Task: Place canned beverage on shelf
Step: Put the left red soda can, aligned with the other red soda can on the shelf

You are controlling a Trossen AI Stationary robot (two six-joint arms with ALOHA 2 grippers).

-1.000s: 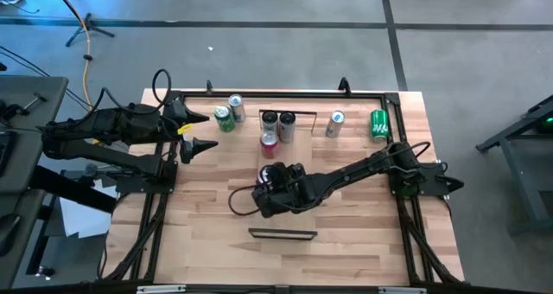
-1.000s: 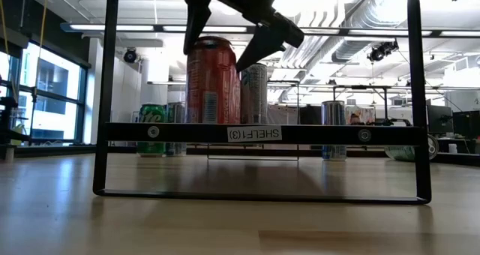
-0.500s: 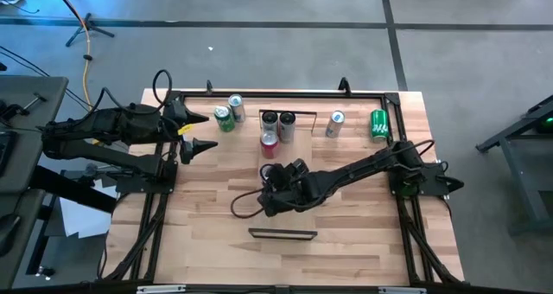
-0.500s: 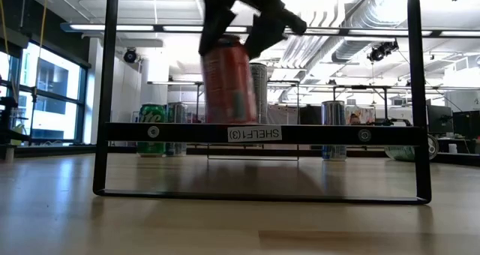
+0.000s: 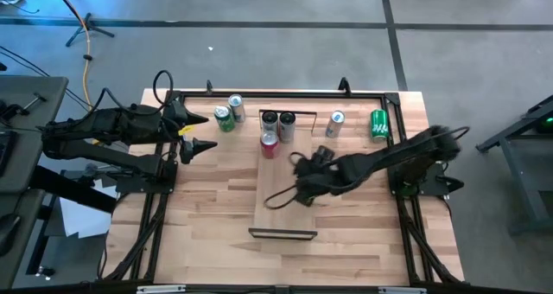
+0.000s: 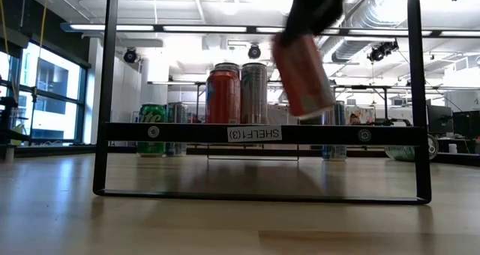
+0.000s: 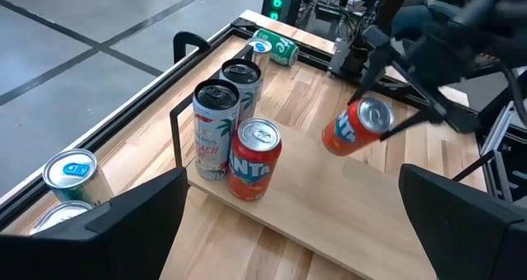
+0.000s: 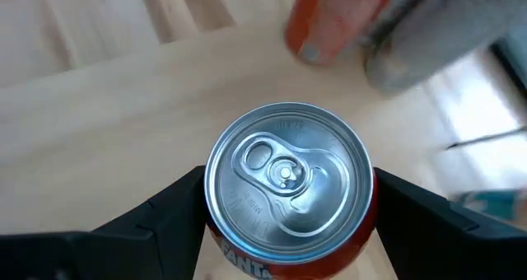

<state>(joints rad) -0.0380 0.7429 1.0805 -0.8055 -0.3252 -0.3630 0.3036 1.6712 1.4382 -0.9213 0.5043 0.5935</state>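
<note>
Right hand (image 8: 288, 222) clenched on orange can (image 8: 286, 181), tilted above shelf (image 5: 278, 199); left hand (image 5: 197, 131) released, at 9 o'clock

Right gripper (image 5: 304, 175) closed jaws on orange can (image 6: 304, 75), lifted it clear of shelf (image 5: 285, 199). Can, upright a second ago, now tilted, carried off toward right side of shelf. Second orange can (image 6: 223, 96), previously hidden behind it in low view, now exposed.
</note>
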